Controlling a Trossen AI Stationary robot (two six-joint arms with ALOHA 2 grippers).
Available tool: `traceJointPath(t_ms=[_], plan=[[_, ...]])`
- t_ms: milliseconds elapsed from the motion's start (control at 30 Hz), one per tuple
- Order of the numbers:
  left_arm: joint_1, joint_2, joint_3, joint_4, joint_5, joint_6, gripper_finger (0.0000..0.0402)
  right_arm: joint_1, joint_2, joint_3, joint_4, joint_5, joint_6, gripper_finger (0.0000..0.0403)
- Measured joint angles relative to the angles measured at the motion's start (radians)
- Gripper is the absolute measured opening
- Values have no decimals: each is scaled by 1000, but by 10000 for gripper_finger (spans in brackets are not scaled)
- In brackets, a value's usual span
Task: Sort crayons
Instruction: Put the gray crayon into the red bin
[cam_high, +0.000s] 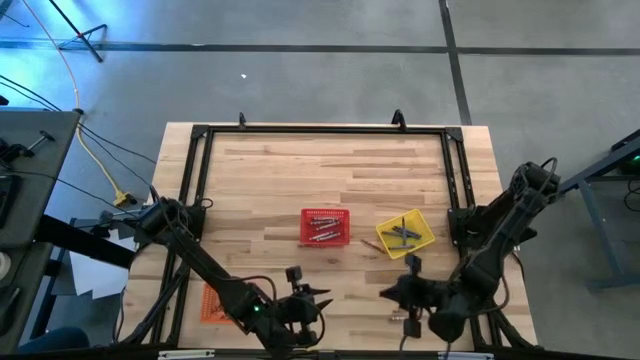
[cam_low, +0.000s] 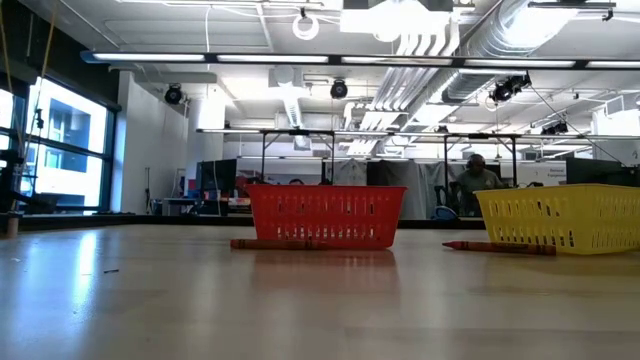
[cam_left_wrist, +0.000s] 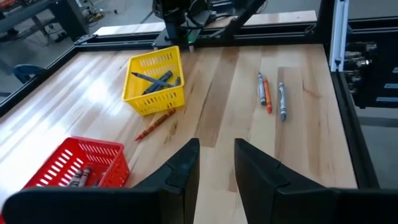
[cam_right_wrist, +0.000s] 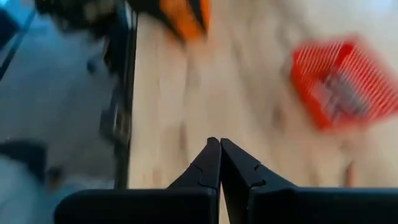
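Table (cam_high: 270, 180): red basket (cam_high: 325, 227) at centre holding grey crayons (cam_high: 322, 234), yellow basket (cam_high: 405, 233) just to its right holding dark bluish ones (cam_left_wrist: 157, 81), orange basket (cam_high: 213, 300) at the front left edge, partly hidden by the left arm. Loose crayons: a red one (cam_left_wrist: 155, 125) just beside the yellow basket, three more (cam_left_wrist: 270, 95) (two grey, one orange) lying together near the front right. Left gripper (cam_left_wrist: 214, 163) front centre, fingers narrowly parted, empty; right gripper (cam_right_wrist: 219, 163) front right, fingers apparently pressed together on nothing, though its view is blurred.
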Motion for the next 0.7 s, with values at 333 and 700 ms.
traceJointPath(t_ms=[333, 700], plan=[[0, 0, 0, -1, 1, 0, 86, 0, 165, 0, -92, -404, 203, 0], [0, 0, 0, -1, 3, -1, 86, 0, 269, 0, -89, -660, 263, 0]])
